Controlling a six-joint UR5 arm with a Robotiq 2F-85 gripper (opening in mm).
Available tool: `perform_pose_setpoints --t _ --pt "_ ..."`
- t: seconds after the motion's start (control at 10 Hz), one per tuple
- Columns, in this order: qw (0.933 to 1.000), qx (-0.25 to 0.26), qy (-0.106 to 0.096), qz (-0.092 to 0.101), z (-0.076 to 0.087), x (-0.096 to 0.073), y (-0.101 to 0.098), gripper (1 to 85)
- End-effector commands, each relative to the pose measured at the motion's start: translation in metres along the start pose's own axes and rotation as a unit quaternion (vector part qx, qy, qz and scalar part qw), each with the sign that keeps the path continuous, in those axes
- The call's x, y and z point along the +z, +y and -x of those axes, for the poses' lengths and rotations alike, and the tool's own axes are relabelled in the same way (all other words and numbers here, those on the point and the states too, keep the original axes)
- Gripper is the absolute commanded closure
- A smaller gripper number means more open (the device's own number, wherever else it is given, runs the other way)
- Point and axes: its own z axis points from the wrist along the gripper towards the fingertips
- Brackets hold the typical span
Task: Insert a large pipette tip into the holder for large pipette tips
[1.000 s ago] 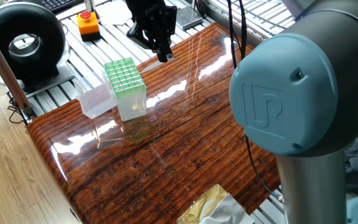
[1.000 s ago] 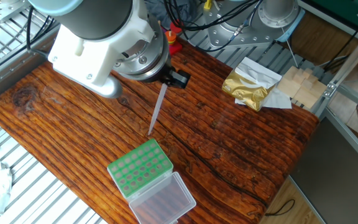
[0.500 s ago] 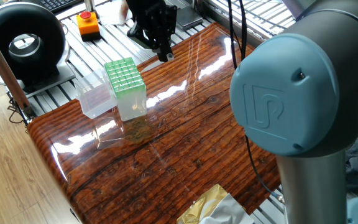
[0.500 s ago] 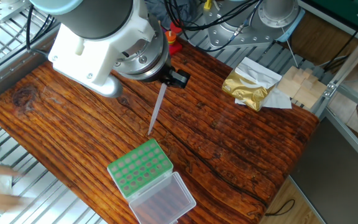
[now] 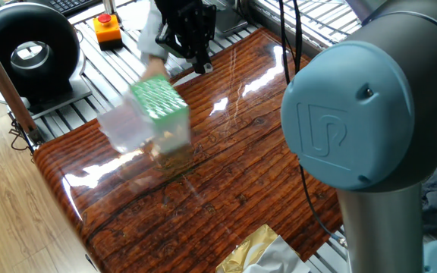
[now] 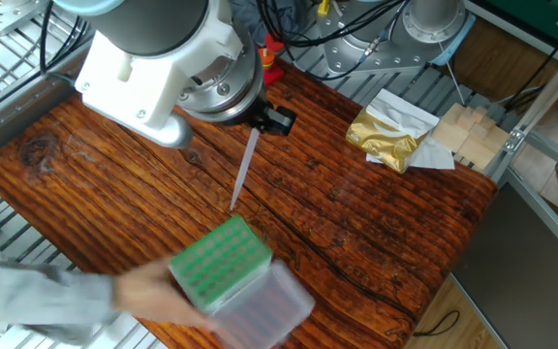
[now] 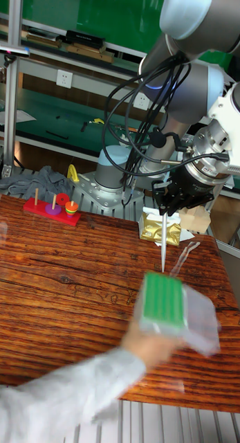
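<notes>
Glossy wood-grain tabletop carries the scene. Above it the large pipette tip hangs point-down — jaws of the gripper clenched on its top. A blurred hand grips the holder just beside the tip's point.

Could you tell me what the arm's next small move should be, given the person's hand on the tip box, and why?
Probably none: hold position. The gripper holds the large pipette tip upright above the table, while a person's hand is moving the holder for large pipette tips, which is blurred. Descending now would likely miss the holes or strike the hand.
</notes>
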Motion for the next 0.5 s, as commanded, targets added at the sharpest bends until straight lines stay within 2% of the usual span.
perform_pose_setpoints --t 0.0,0.1,0.4 --pt "0.9999 -0.002 0.009 0.005 -0.009 -0.003 0.002 84.7" --pt "0.9999 0.001 0.014 0.009 -0.015 -0.005 0.005 84.7" --pt "1.0 -0.009 -0.001 0.002 -0.022 0.003 -0.005 84.7"
